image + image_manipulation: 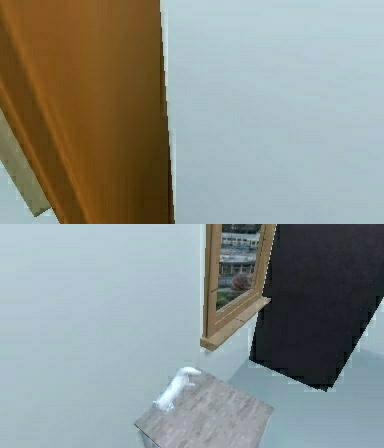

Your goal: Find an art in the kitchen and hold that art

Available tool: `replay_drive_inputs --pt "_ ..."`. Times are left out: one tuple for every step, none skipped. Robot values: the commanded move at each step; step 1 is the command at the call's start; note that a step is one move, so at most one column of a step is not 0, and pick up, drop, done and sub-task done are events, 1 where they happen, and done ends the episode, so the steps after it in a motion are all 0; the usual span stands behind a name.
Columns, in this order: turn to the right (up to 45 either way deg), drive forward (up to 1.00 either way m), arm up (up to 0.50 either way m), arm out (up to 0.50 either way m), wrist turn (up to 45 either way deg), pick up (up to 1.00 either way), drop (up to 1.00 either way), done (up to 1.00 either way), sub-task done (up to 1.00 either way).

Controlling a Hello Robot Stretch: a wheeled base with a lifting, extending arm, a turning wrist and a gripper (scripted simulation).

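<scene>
A small white figure (177, 389), shaped like a lying animal statue, rests on the left edge of a low grey wood-grain table (215, 422) in the arm side view. Its fine shape is hard to make out.
A wide orange-brown wooden panel (95, 110) stands very close at the forward view's left, with a pale grey wall (280, 110) to its right. In the arm side view a wood-framed window (238, 274) sits in the pale wall, and a large dark slab (320, 299) stands at the right.
</scene>
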Motion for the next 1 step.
replay_drive_inputs --pt "0.0 0.0 0.5 0.0 0.0 0.0 0.0 0.0 0.0"
